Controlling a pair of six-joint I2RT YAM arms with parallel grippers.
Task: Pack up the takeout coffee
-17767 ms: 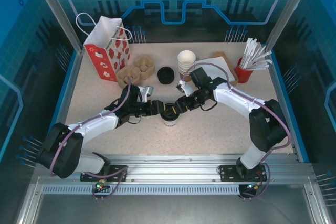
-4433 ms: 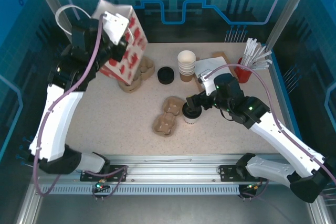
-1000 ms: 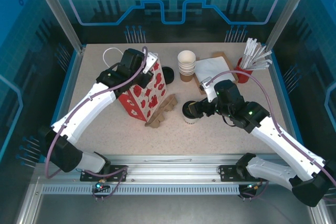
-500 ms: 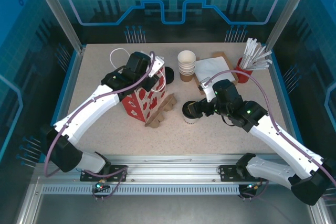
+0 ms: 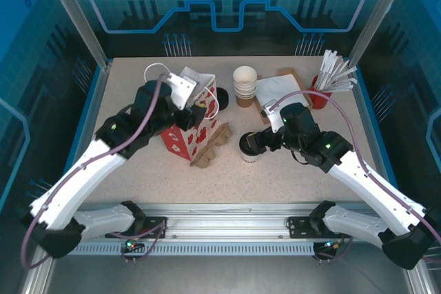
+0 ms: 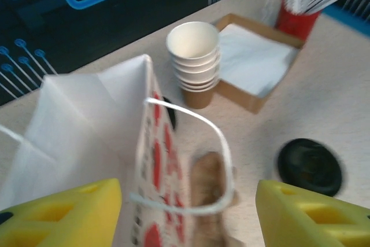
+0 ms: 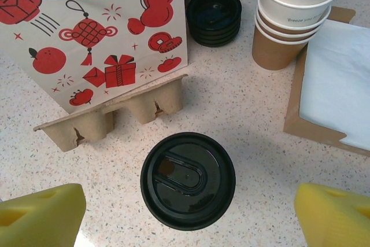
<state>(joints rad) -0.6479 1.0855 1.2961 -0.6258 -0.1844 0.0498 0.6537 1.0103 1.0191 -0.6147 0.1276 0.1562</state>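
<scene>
On the table (image 5: pixel 289 170), left of centre: a red-printed paper bag (image 5: pixel 196 125), upright, mouth open upward. Hovering above that mouth with fingers apart and clamped on nothing: the left gripper (image 6: pixel 188 186), with the bag's rim and white handle in the gap between the fingers.

Propped tilted against the bag's near-right foot: a cardboard cup carrier (image 7: pixel 110 117), nothing seated in it as far as can be seen.

Just right of the carrier and apart from it, standing on bare table: the takeout coffee (image 7: pixel 173 166), black lid on. Hovering above it with jaws spread wide, no contact visible on either side: the right gripper (image 7: pixel 189 195).

Farther back: a stack of lidless cups (image 7: pixel 295 10) and, left of it, loose black lids (image 7: pixel 214 15).

Judged roughly half done. Done: bag standing open, coffee lidded. Left to do: closing on the coffee, lifting it, seating it (likely in the carrier) and lowering it into the bag.
</scene>
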